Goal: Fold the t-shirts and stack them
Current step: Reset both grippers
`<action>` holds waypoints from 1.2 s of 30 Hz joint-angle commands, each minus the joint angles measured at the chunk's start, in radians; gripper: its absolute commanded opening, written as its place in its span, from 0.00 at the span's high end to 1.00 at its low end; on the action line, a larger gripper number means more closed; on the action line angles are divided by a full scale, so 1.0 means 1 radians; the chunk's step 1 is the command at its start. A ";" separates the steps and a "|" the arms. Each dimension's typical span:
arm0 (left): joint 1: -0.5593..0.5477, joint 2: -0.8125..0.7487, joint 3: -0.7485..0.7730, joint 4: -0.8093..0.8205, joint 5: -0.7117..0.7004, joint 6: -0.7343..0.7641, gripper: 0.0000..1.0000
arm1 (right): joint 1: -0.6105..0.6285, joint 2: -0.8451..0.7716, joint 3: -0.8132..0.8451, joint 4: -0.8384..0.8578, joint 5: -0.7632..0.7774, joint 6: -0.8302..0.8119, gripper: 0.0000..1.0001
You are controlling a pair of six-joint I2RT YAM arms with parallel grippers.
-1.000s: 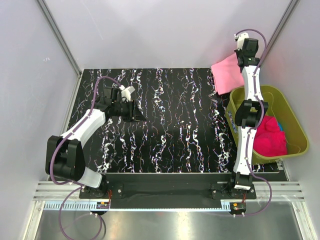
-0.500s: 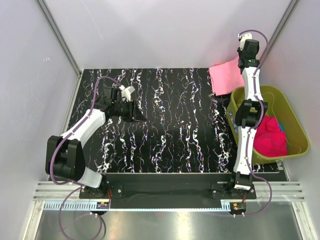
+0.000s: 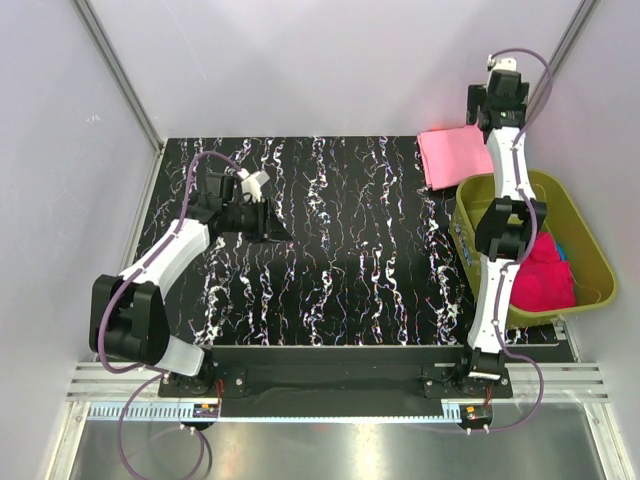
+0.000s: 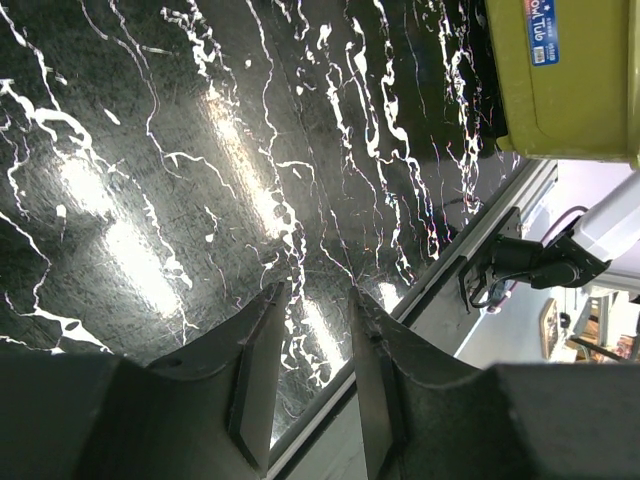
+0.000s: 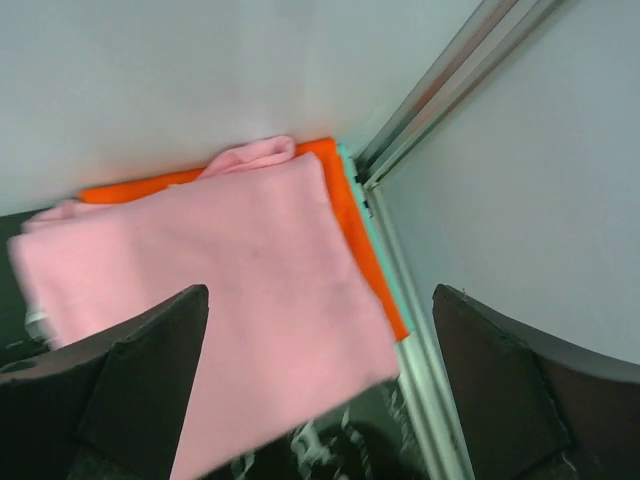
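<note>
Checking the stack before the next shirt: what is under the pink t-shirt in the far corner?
An orange t-shirt, only its far and right edges showing beside the pink t-shirt. A light teal edge shows beneath the orange one.

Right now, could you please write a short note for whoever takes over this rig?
Left gripper: slightly open, empty, over the table.
Right gripper: wide open, empty, above the stack in the far right corner.
Done: light pink t-shirt lies folded on the orange t-shirt.
Left: magenta t-shirt and blue t-shirt, crumpled in the olive-green tub, to fold and stack.
</note>
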 commanded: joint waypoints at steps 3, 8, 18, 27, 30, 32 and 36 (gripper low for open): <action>0.000 -0.104 0.064 0.034 -0.014 0.059 0.63 | 0.189 -0.348 -0.096 -0.163 0.045 0.193 0.00; 0.002 -0.222 0.098 0.066 -0.048 0.064 0.61 | 0.394 -0.494 -0.225 -0.437 -0.051 0.402 0.00; -0.004 -0.400 0.030 0.139 -0.087 0.070 0.01 | 0.533 -1.098 -1.119 -0.062 -0.491 0.862 0.00; 0.005 -0.426 -0.066 0.240 -0.056 0.039 0.01 | 0.533 -1.414 -1.497 0.024 -0.405 0.879 0.00; 0.016 -0.406 -0.065 0.247 -0.027 0.025 0.01 | 0.533 -1.459 -1.501 0.036 -0.356 0.877 0.00; 0.016 -0.414 -0.073 0.251 -0.027 0.025 0.01 | 0.533 -1.469 -1.495 0.036 -0.334 0.883 0.00; 0.017 -0.431 -0.079 0.255 -0.036 0.027 0.01 | 0.533 -1.457 -1.504 0.038 -0.320 0.895 0.00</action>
